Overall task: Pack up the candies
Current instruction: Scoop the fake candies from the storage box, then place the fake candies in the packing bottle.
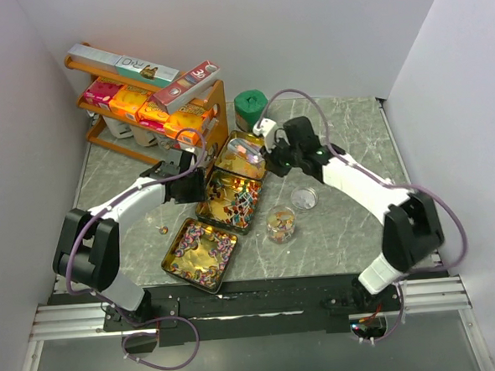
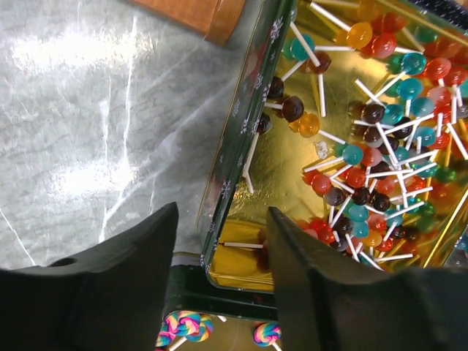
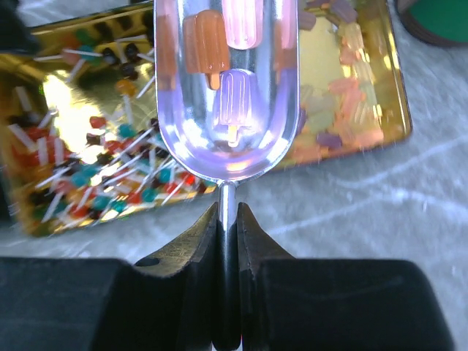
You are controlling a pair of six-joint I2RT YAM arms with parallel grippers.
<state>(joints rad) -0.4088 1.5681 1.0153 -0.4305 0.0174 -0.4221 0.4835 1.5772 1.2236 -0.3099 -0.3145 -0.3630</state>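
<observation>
- Top external view gives me the grey marble worktop (image 1: 346,146) as the biggest thing, with an orange rack (image 1: 218,103) of boxes well behind the middle tin (image 1: 223,224).
- Three open gold tins lie in a line. The far tin (image 3: 398,117) sits just behind the middle tin, and the near tin (image 1: 171,242) sits just in front of it, toward my bases.
- A small glass jar (image 1: 281,225) stands upright and open, near the middle tin on its right, with some sweets inside. Its lid (image 1: 305,198) lies on that same side, a little farther back.
- My left tool (image 2: 223,212) is spread and straddles the middle tin's left wall by a corner. One finger is outside and one inside, and it pinches nothing that I can see.
- My right tool (image 3: 228,216) is pressed together on the thin stem of a clear scoop (image 3: 228,110), which I hold just behind the middle tin, over the far tin.
- The candies (image 2: 380,146) fill all three tins. The middle tin holds stick lollipops, and three ice-lolly shapes in orange, pink and purple ride in the scoop.
- I judge them light, hard and quick to slide on smooth plastic, and the lollipop sticks look likely to tangle.
- They look too small for my fingers, so the scoop is the better hold. I should keep its bowl level, since a pinch on so narrow a stem may let it swivel.
</observation>
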